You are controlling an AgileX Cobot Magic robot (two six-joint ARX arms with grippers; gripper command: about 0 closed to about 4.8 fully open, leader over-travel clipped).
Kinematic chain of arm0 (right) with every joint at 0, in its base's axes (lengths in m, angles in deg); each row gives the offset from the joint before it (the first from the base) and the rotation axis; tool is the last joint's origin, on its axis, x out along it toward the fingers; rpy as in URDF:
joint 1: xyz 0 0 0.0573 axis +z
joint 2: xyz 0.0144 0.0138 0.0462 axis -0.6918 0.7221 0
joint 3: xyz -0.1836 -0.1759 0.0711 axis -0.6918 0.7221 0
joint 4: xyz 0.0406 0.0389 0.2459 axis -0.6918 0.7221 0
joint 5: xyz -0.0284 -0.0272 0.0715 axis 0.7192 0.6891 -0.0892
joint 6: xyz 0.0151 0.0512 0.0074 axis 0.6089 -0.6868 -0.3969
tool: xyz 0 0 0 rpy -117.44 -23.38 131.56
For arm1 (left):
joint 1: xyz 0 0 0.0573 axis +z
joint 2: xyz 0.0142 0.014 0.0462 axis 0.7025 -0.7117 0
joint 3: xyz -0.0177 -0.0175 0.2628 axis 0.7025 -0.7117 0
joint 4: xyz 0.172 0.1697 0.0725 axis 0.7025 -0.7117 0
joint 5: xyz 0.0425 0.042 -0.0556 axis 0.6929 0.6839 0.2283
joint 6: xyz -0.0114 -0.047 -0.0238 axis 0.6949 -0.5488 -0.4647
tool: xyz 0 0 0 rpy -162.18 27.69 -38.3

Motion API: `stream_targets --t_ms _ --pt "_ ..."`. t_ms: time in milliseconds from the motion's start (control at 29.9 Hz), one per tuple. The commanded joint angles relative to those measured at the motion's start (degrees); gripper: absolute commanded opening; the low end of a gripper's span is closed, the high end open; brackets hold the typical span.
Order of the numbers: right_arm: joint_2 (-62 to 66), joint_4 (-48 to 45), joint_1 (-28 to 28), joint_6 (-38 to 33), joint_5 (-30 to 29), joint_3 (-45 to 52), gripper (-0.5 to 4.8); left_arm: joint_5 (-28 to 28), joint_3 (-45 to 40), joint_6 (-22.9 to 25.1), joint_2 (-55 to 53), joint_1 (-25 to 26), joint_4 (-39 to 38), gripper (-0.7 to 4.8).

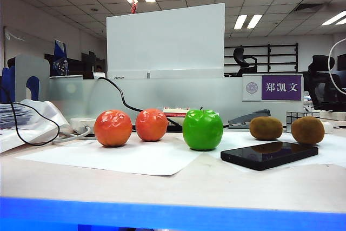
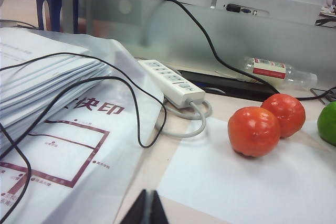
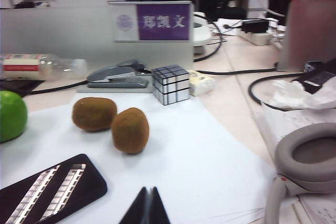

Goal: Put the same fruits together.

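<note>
Two orange-red dimpled fruits sit side by side on the white paper at the left; they show again as one nearer orange-red fruit and one behind it. One green apple stands in the middle. Two brown kiwis lie at the right, close together. My left gripper is shut and empty, well above the table, well short of the orange-red pair. My right gripper is shut and empty above the paper, short of the kiwis. Neither gripper appears in the exterior view.
A black phone lies in front of the kiwis. A silver mirror cube and a stapler stand behind them. Headphones lie beside the right gripper. A power strip, loose cables and a paper stack crowd the left side.
</note>
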Motion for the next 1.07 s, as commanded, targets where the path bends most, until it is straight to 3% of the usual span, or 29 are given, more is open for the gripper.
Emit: stream_targets --t_ms 33,1071 --pt "-0.1 -1.3 0.0 0.2 -0.1 0.2 0.0 0.0 0.1 -0.2 0.1 -0.1 0.9 -0.03" --pt "-0.1 -0.9 0.0 -0.1 -0.2 0.2 0.0 0.0 0.1 -0.2 0.1 -0.1 0.9 -0.03"
